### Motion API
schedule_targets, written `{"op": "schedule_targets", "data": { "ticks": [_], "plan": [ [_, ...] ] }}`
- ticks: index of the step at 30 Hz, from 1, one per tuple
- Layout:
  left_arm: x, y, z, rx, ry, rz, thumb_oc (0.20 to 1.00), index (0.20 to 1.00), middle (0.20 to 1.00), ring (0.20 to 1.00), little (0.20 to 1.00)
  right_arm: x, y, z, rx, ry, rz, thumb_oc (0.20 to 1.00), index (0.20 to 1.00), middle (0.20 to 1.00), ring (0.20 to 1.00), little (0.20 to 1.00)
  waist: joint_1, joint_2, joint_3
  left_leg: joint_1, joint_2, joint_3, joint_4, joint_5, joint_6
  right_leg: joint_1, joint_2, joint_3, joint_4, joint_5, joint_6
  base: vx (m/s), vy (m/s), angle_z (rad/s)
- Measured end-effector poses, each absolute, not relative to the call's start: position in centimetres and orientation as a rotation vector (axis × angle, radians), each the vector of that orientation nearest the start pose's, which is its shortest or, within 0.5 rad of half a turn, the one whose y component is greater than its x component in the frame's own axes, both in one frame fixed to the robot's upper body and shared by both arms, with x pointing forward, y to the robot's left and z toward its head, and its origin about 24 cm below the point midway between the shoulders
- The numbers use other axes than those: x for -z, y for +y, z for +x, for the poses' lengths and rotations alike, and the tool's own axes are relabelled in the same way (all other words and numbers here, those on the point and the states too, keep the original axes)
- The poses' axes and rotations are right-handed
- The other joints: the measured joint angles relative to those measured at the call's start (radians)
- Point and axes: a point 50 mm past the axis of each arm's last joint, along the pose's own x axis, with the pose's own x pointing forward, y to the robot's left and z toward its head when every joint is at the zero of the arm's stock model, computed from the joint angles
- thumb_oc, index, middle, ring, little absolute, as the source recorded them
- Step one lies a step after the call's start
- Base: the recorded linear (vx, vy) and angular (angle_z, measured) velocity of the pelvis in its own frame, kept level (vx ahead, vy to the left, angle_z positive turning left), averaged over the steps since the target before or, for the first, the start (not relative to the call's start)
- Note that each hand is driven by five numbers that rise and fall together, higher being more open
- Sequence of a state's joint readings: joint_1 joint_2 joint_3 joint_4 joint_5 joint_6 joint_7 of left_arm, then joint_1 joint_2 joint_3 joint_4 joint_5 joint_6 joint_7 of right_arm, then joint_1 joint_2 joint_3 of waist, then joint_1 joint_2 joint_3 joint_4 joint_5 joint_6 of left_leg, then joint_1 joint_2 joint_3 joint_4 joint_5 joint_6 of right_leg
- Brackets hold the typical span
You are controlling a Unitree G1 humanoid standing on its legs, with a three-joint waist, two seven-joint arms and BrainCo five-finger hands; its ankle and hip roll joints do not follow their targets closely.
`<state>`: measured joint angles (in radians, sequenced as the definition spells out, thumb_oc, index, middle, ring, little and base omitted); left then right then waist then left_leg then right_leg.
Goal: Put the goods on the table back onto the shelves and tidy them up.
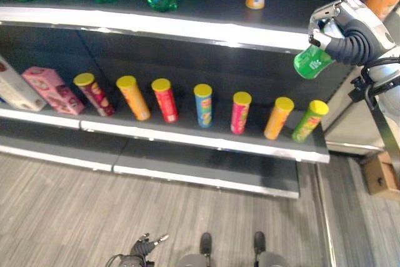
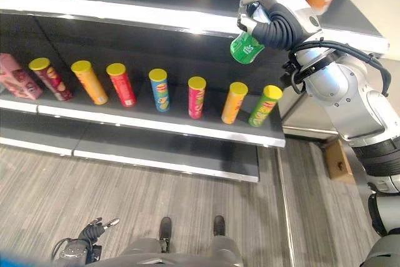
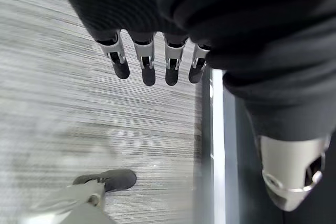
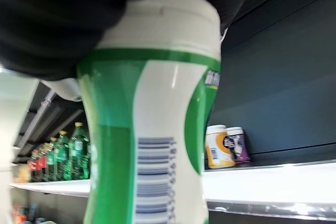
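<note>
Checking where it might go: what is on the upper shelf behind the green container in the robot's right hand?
Behind the green container held in the right hand, the upper shelf carries an orange tub, a purple one beside it and green bottles farther along. The container hides whatever stands between them.

Glossy plastic green bottle (image 4: 152, 129), matt dark shelves (image 1: 187, 10), grey wood-grain floor (image 1: 62, 211)

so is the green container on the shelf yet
No. The right hand holds the green container in the air, in front of the upper shelf.
</note>
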<state>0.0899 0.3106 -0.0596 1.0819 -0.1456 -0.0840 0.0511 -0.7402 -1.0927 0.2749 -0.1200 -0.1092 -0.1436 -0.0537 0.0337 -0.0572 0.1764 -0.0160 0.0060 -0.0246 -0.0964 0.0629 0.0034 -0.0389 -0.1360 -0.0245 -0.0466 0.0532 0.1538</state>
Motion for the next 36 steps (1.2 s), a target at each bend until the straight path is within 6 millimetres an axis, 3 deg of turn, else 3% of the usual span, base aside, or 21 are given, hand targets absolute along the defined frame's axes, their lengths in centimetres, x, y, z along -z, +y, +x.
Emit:
{"op": "schedule_targets", "data": {
  "ticks": [5,8,15,24,31,36],
  "plan": [
    [15.7,25.1,5.5,-0.239,1.173,0.170,1.000,1.000,1.000,1.000,1.000,-30.8,-19.7,29.0,-0.095,-0.856,-1.222,0.200,0.200,0.200,0.200,0.200,0.007,0.010,-0.015,0.010,0.053,-0.025,0.001,0.016,-0.040,0.057,0.053,-0.057,-0.056,0.034,-0.048,0.07,-0.102,0.21],
    [15.7,24.8,5.9,-0.229,1.164,0.167,1.000,1.000,1.000,1.000,1.000,-30.8,-19.9,29.2,-0.086,-0.842,-1.223,0.200,0.200,0.200,0.200,0.200,0.009,0.019,-0.028,0.025,0.057,-0.050,0.005,0.015,-0.055,0.087,0.058,-0.087,-0.055,0.023,-0.059,0.05,-0.068,0.25],
    [15.5,24.9,7.1,-0.225,1.135,0.171,1.000,1.000,1.000,1.000,1.000,-31.9,-22.6,31.5,0.038,-0.739,-1.235,0.200,0.200,0.200,0.200,0.200,0.032,0.016,-0.047,0.036,0.042,-0.081,0.005,0.013,-0.058,0.116,0.050,-0.121,-0.052,0.005,-0.050,0.03,-0.043,0.16],
    [15.8,25.7,5.2,-0.249,1.200,0.186,1.000,1.000,1.000,1.000,1.000,-31.5,-23.6,34.1,0.048,-0.616,-1.189,0.200,0.200,0.200,0.200,0.200,0.060,-0.006,-0.081,0.020,0.038,-0.123,0.000,0.004,-0.061,0.132,0.042,-0.167,-0.052,-0.014,-0.043,0.02,-0.031,0.16],
    [15.9,25.4,4.9,-0.224,1.210,0.200,1.000,1.000,1.000,1.000,1.000,-31.2,-22.5,35.8,-0.029,-0.536,-1.238,0.200,0.200,0.200,0.200,0.200,0.060,0.000,-0.090,0.018,0.032,-0.145,0.005,0.018,-0.063,0.135,0.044,-0.190,-0.053,-0.013,-0.047,0.01,-0.016,0.09],
    [15.9,25.2,5.2,-0.206,1.203,0.207,1.000,1.000,1.000,1.000,1.000,-30.5,-23.0,37.2,-0.031,-0.442,-1.242,0.200,0.200,0.200,0.200,0.200,0.081,0.002,-0.091,0.018,0.033,-0.153,0.005,0.019,-0.066,0.139,0.045,-0.199,-0.056,-0.015,-0.047,0.01,-0.008,0.05]
  ]
}}
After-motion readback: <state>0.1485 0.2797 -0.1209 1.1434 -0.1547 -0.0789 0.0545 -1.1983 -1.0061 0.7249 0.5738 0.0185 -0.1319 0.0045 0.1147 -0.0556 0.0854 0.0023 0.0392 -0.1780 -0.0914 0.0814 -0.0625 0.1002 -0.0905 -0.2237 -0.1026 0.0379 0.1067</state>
